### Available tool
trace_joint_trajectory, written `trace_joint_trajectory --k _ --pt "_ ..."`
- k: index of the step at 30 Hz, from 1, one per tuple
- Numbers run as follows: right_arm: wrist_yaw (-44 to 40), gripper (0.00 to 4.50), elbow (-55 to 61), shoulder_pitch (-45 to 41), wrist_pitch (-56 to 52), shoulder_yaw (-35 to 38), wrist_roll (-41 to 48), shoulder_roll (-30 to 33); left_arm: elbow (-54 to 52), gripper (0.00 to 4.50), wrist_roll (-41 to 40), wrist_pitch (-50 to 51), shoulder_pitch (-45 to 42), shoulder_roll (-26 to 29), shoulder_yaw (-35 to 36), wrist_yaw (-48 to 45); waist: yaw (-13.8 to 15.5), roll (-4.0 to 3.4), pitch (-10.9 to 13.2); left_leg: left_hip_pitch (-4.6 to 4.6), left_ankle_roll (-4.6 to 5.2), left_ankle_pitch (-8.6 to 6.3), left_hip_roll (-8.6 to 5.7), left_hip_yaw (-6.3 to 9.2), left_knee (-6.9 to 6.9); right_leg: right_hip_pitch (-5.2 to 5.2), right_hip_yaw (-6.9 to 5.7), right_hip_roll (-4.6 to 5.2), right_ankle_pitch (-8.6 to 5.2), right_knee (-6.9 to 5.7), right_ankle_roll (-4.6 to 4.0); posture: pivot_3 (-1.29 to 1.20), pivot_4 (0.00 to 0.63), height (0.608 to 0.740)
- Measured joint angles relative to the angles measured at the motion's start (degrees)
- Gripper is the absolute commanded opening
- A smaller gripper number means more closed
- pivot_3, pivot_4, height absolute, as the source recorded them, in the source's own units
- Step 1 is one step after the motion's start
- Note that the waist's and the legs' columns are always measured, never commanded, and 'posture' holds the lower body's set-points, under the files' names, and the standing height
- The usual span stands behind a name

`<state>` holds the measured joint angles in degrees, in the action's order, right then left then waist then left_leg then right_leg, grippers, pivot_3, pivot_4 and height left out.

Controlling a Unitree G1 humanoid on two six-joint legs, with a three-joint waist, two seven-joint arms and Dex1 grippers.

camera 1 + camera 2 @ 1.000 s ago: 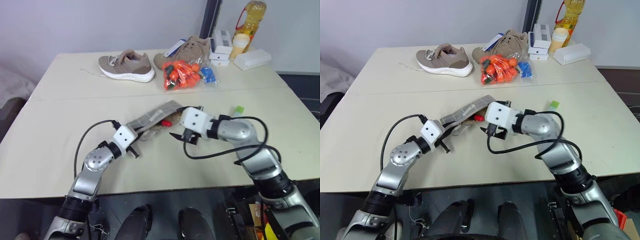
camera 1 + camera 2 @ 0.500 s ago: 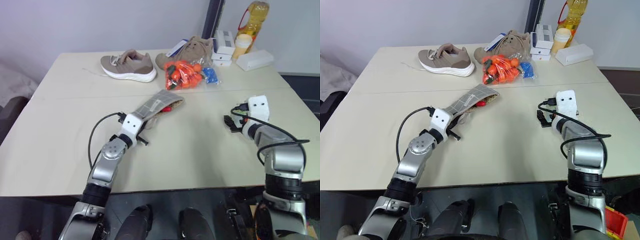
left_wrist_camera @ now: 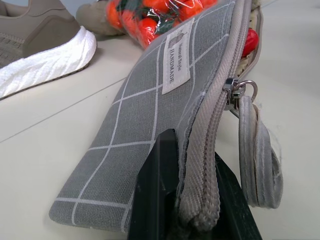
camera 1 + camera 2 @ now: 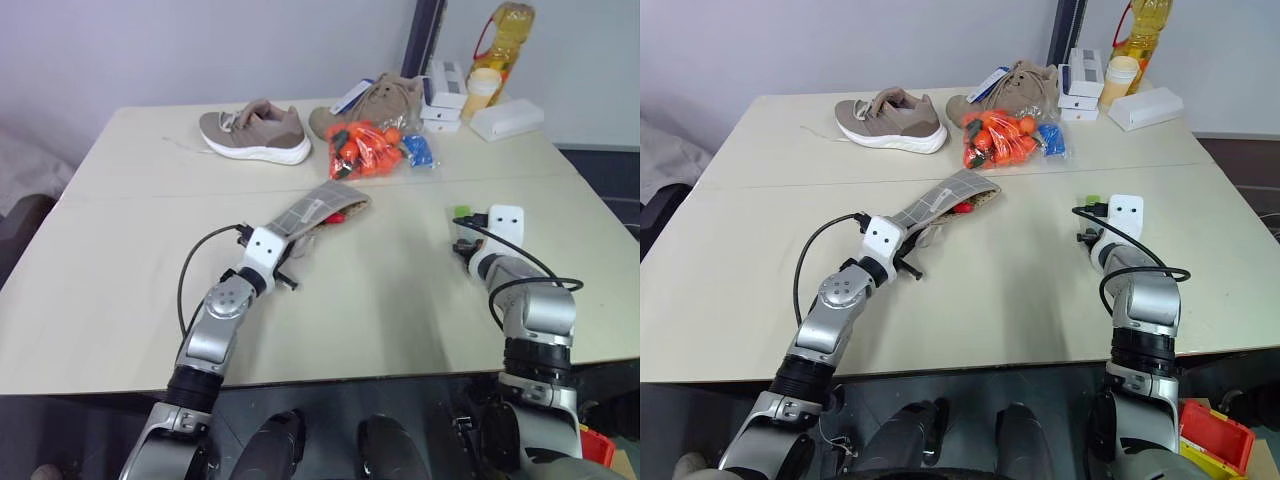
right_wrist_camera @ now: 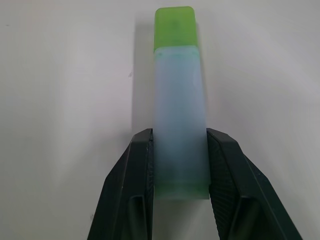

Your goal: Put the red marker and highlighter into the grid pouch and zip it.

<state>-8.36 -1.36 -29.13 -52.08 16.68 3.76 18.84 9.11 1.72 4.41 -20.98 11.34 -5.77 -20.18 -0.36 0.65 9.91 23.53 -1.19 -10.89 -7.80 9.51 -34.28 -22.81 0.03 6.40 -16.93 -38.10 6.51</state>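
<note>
On the left, the left gripper [image 3: 192, 200] was clenched on the near end of the grid pouch [image 4: 305, 212], its two black fingers [image 3: 155, 195] pinching the zipper edge between them. The pouch ran from that grip away and to the right across the table [image 4: 120, 260], its white label facing up in the wrist view and its far mouth gaping. The red marker [image 4: 334, 216] showed as a red tip just inside that open mouth. A grey wrist loop [image 3: 257, 155] hung from the zipper pull beside the gripper.

Beyond the pouch, near the far edge, lay a tan shoe [image 4: 254, 131], a second shoe [image 4: 385, 100] and a bag of orange items [image 4: 368, 148], with white boxes [image 4: 443, 95] and a yellow bottle [image 4: 503, 35] at the far right corner. The middle of the table between the two arms was bare surface.

On the right, the right gripper [image 5: 179, 165] had its fingers [image 5: 135, 185] set against both long sides of the highlighter [image 5: 179, 110], grasping its pale body near the tail end, green cap pointing away. The highlighter lay flat on the table, well apart from the pouch, with bare surface around it and the table's right edge near.
</note>
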Motion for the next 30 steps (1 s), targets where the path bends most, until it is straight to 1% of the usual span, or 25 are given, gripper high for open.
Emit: trace_joint_trajectory --k 4,8,10,12,30 --pt "-7.79 0.89 3.26 0.67 6.52 -9.92 -1.35 6.63 -0.11 0.00 -1.34 -0.08 -0.03 0.43 0.95 -0.33 -0.62 0.00 0.00 0.00 0.00 0.00 0.01 -0.01 0.01 -0.01 -0.01 -0.01 -0.01 0.01 0.01 0.00 0.150 0.740" --pt "-19.43 0.89 11.88 2.50 14.63 -19.13 -1.01 13.16 -0.15 0.00 -3.20 -0.44 -0.28 1.38 2.42 -1.47 -0.60 0.01 0.00 0.00 0.01 -0.01 0.03 -0.01 0.01 0.01 -0.03 -0.02 -0.02 0.03 0.03 0.00 0.150 0.740" --pt "-23.81 0.89 15.75 3.38 16.20 -22.36 -0.15 14.12 -0.14 0.00 -3.66 -0.97 -0.55 2.11 2.78 -2.19 -0.51 0.05 0.01 0.00 0.01 -0.01 0.03 0.02 -0.01 0.04 -0.06 -0.02 -0.02 0.05 0.03 0.00 0.150 0.740" --pt "-26.10 0.89 17.41 3.69 16.43 -24.61 -0.03 14.18 -0.14 0.00 -3.76 -1.22 -1.03 2.16 3.00 -2.51 -0.32 0.05 0.02 0.01 0.01 -0.01 0.01 0.02 -0.06 0.06 -0.06 0.00 -0.01 0.05 0.04 0.00 0.150 0.740" --pt "-29.33 0.89 18.16 3.13 15.67 -28.94 -0.82 14.12 -1.39 0.00 -4.79 -1.45 -0.02 2.25 2.32 -5.72 -0.24 0.07 0.03 0.02 0.02 -0.02 -0.02 0.05 -0.08 0.05 -0.05 0.03 0.00 0.06 0.05 0.00 0.150 0.740"
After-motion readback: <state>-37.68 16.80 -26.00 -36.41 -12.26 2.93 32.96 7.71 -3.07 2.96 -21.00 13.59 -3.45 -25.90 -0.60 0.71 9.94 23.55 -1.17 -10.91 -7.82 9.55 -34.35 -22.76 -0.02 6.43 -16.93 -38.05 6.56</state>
